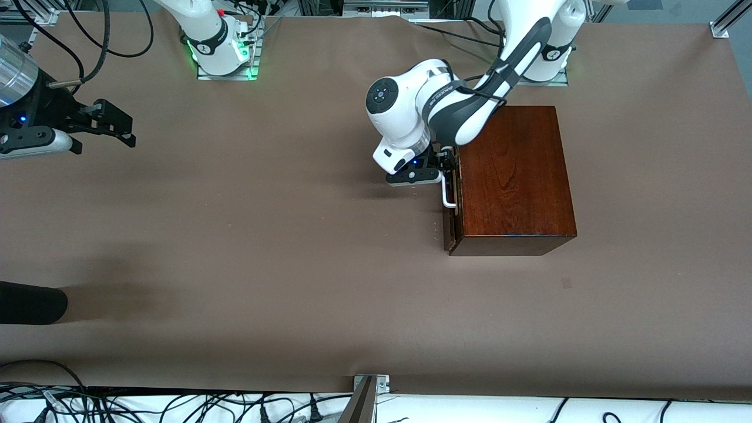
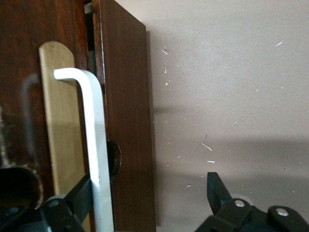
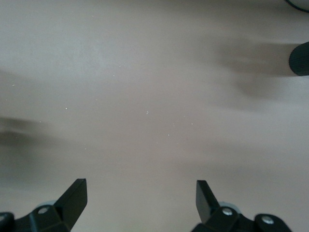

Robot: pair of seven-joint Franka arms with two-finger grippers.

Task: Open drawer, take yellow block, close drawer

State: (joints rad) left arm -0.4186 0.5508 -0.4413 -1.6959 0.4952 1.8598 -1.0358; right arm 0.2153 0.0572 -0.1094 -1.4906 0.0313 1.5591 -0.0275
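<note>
The dark reddish-brown wooden box (image 1: 514,176) stands at the left arm's end of the table. Its drawer (image 1: 451,232) faces the right arm's end, and none of its pale interior shows. My left gripper (image 1: 447,160) is open at the drawer front, its fingers straddling the white bar handle (image 1: 449,198). In the left wrist view the handle (image 2: 94,140) lies close against one finger (image 2: 79,193), and the other finger (image 2: 215,186) is far off it over the table. My right gripper (image 1: 111,126) waits open and empty over the right arm's end of the table (image 3: 140,188). The yellow block is hidden.
A black cylinder end (image 1: 29,302) juts in over the table edge at the right arm's end, nearer the front camera; it also shows in the right wrist view (image 3: 299,58). Cables and a metal bracket (image 1: 365,396) run along the near edge.
</note>
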